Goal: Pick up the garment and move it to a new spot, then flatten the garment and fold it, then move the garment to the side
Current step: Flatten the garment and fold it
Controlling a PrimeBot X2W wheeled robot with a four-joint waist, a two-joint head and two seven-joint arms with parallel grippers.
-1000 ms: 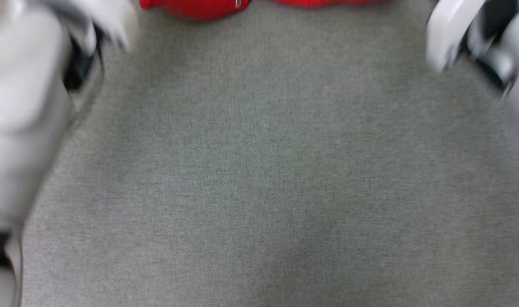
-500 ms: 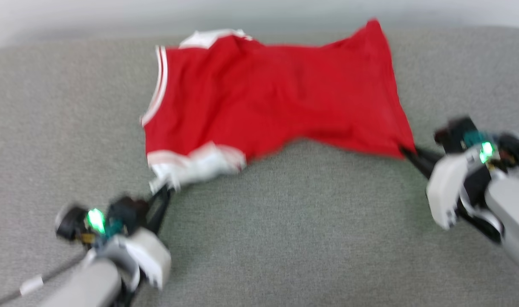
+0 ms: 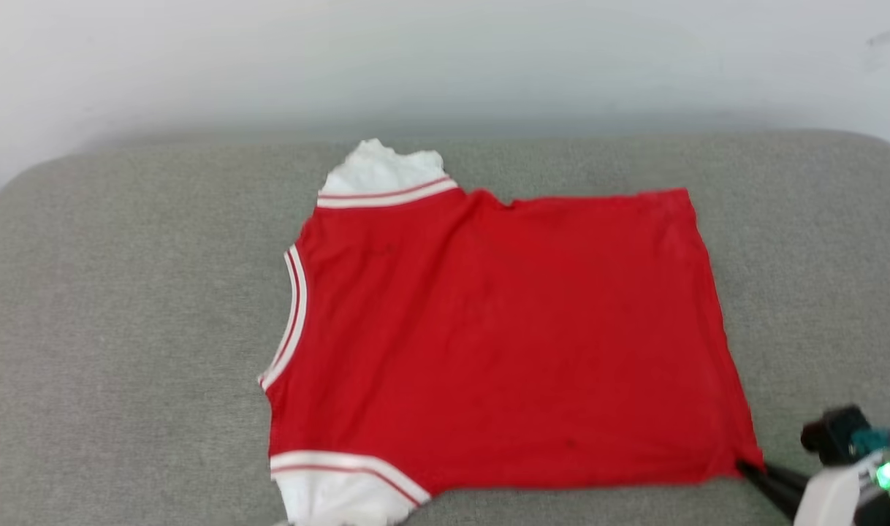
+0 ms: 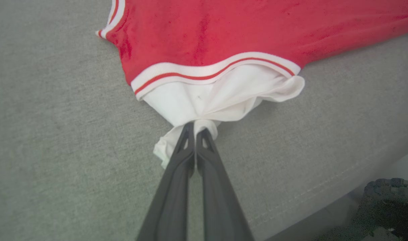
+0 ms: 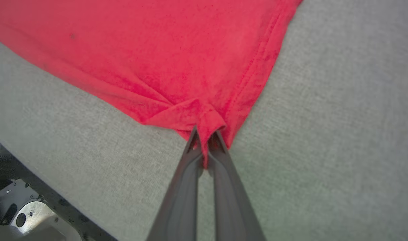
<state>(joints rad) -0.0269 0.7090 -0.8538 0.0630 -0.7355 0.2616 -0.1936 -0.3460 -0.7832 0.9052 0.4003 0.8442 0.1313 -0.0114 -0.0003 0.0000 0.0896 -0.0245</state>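
The garment (image 3: pixel 503 336) is spread nearly flat on the grey cloth-covered bench (image 3: pixel 123 292), plain red side up, and is stretched between the two pairs of fingers. The left fingers (image 4: pixel 192 134) are pressed fully together on a bunched fold of the near white sleeve (image 4: pixel 217 97). The red-and-white striped trim is seen just beyond their tips, and the red body beyond that. The right fingers (image 5: pixel 200 147) are likewise closed tight, and a gathered corner of the red hem is pinched between their tips. From there the cloth is fanned out ahead of them and to their left. Bare bench is seen on either side of each pair.
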